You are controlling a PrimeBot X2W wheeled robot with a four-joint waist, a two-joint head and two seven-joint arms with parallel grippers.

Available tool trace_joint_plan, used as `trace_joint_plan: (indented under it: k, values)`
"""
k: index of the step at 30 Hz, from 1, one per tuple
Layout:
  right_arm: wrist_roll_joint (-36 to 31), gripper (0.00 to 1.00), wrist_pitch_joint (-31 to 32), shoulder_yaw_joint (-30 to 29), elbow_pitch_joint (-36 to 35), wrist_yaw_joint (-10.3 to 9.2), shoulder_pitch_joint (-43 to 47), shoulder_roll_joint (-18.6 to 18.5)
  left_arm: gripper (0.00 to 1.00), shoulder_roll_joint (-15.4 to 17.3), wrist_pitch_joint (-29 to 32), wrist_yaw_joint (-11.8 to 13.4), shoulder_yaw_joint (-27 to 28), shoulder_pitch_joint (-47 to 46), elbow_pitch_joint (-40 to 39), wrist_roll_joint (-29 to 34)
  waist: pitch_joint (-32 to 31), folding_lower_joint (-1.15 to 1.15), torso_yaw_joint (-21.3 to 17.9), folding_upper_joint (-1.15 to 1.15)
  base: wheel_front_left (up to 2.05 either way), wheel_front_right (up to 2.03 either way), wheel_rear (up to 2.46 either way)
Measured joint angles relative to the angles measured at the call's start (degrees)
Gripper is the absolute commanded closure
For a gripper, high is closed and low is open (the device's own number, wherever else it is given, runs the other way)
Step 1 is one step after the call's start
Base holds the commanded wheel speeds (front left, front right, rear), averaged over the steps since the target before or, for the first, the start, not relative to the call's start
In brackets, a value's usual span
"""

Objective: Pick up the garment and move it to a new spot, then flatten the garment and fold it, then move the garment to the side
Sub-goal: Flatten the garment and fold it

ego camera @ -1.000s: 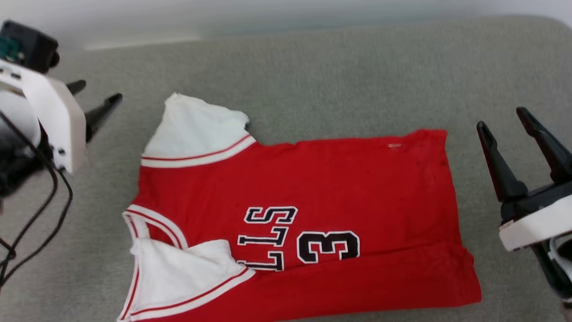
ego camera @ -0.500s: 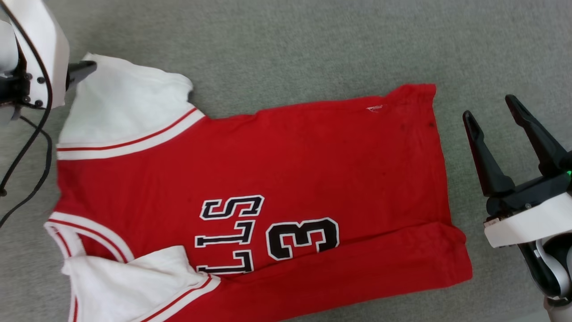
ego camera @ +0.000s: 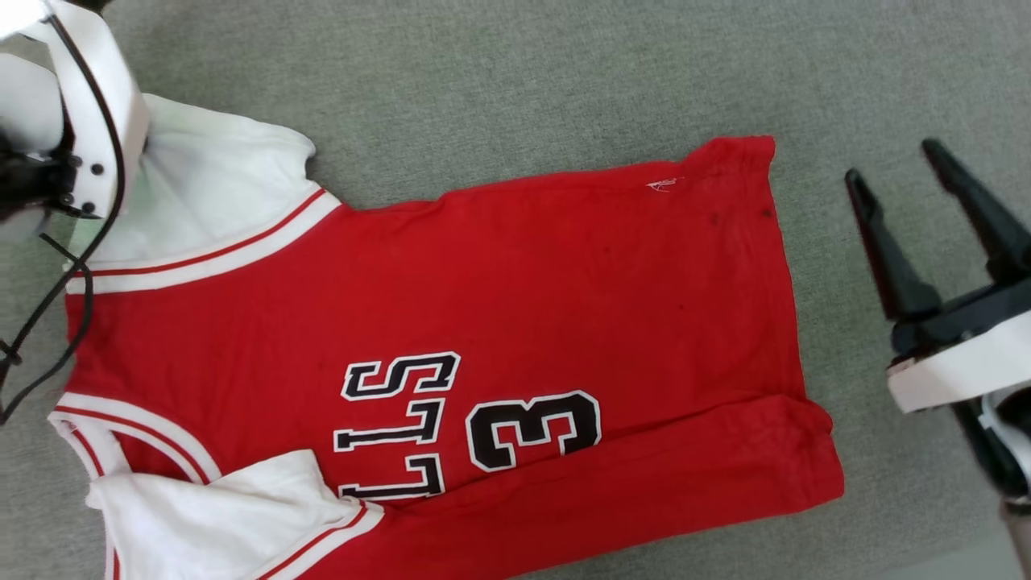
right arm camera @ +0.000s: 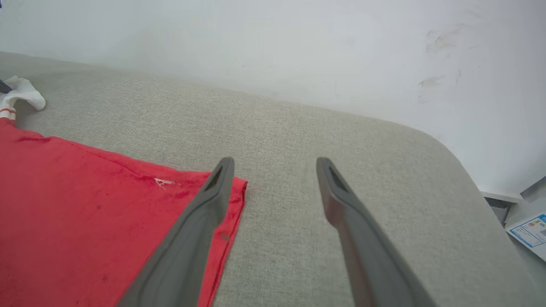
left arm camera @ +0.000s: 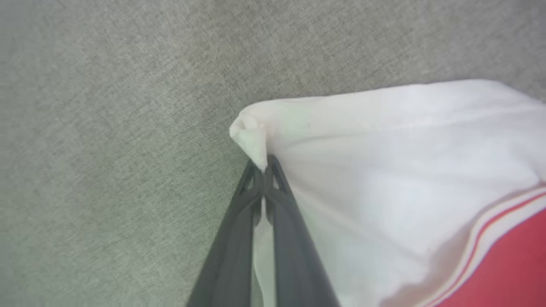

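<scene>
1. The garment point(ego camera: 523, 282) is seen spread front-up on the grey cushioned surface point(ego camera: 523, 72), with its near long side doubled over
2. A corner of the far white sleeve point(left arm camera: 384, 170) is pinched by the left hand point(left arm camera: 265, 164), closed on the cloth; the right hand point(ego camera: 894, 165) is held open beside the hem, apart from it
3. Flattening is judged to be the step in hand: next the sleeve would be drawn outward and the hem corner caught by the right hand
4. "LLS" point(ego camera: 395, 427) and "3" point(ego camera: 532, 419) are read in black, outlined white; a small white mark point(ego camera: 664, 185) by the hem and a blue-and-white label point(right arm camera: 529, 230) cannot be read
</scene>
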Motion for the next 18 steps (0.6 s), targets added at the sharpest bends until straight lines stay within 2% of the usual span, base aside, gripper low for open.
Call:
trace_joint_plan:
  k: [2, 6, 14, 18]
  values:
    - [-0.08, 0.00, 0.69, -0.01, -0.12, -0.01, -1.52, -1.63, 1.00, -0.42, -0.92, -0.46, -0.64, -0.01, 0.05, 0.46, -0.74, 0.00, 0.48, 0.00, 0.00, 0.00, 0.00]
    - [-0.03, 0.00, 6.91, 2.26, -1.12, 0.00, -5.99, -7.32, 1.00, -1.74, -3.52, -1.09, -1.65, 0.00, -0.90, 0.76, -2.60, 0.00, 1.88, 0.00, 0.00, 0.00, 0.00]
    - [9.43, 0.00, 32.05, 17.45, -1.10, 0.00, -19.37, -21.36, 1.00, -4.16, -8.20, -1.77, -4.13, 0.13, -4.55, -0.15, -5.95, 0.00, 6.14, 0.00, 0.00, 0.00, 0.00]
    - [16.23, 0.00, 44.65, 26.04, 0.19, 0.00, -26.09, -25.35, 1.00, -4.57, -10.06, -1.82, -5.53, 0.15, -6.51, -0.18, -6.71, -0.01, 8.51, 0.00, 0.00, 0.00, 0.00]
